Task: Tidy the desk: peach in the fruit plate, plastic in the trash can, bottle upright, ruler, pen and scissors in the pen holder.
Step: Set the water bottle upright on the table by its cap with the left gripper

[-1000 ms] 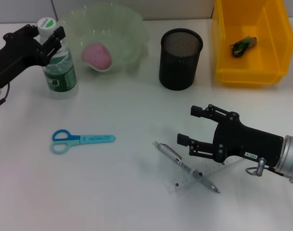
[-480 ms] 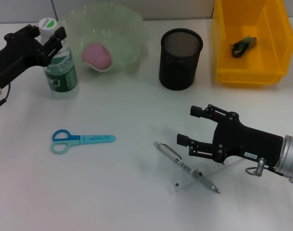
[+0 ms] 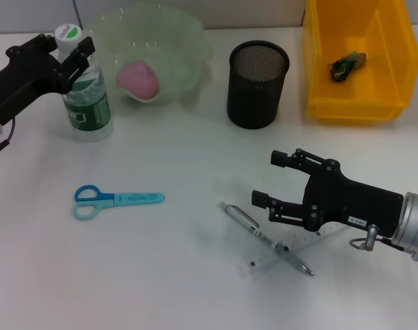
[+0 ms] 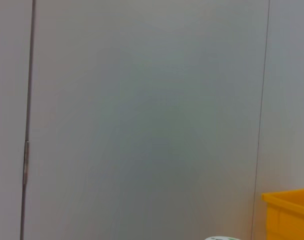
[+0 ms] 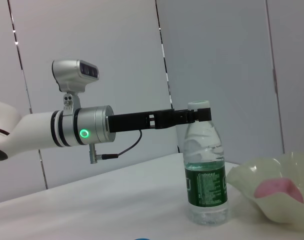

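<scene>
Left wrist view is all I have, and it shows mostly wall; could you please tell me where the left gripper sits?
Observer: The left gripper is at the neck of the upright bottle, just under its cap.
Operator: Thanks. Is the peach sorted?
Observer: Yes, the peach lies in the fruit plate.
Operator: And the stationery?
Observer: The scissors, the pen and the ruler lie on the desk; the right gripper hovers open near the pen.
</scene>
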